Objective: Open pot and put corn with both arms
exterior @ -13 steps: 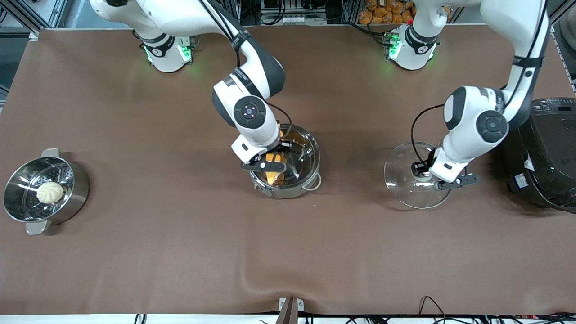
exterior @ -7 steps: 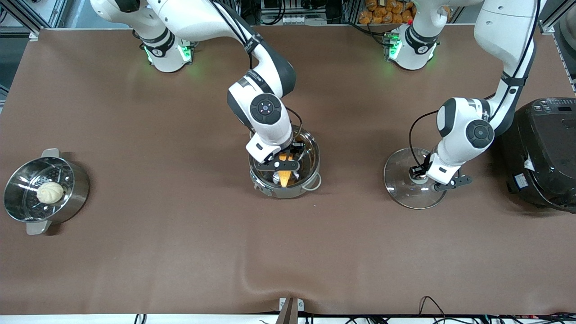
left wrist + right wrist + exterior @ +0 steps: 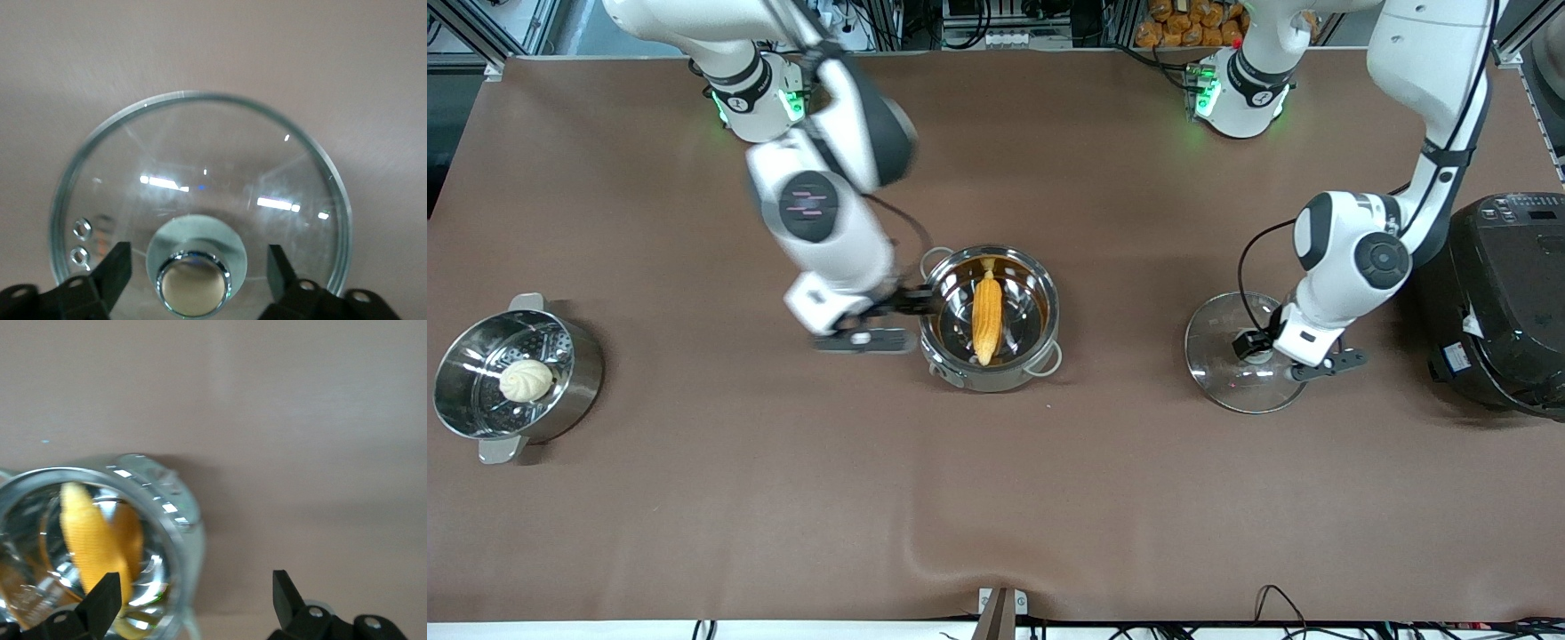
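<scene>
The steel pot (image 3: 1040, 293) stands uncovered mid-table, and the corn (image 3: 986, 316) lies inside it, free of any gripper. My right gripper (image 3: 885, 320) is open and empty, just beside the pot's rim toward the right arm's end. In the right wrist view the pot (image 3: 170, 513) and the corn (image 3: 87, 533) sit off to one side of the open gripper (image 3: 193, 600). The glass lid (image 3: 1214, 356) lies flat on the table toward the left arm's end. My left gripper (image 3: 1258, 345) is open over its tan knob (image 3: 194, 288), with one finger on each side and gaps between.
A steamer pot (image 3: 569, 356) with a white bun (image 3: 526, 380) stands at the right arm's end. A black rice cooker (image 3: 1498, 302) stands at the left arm's end, close beside the left arm's wrist.
My right gripper let go of the corn, which now lies in the pot, and swung out toward the right arm's end. My left gripper stays over the lid.
</scene>
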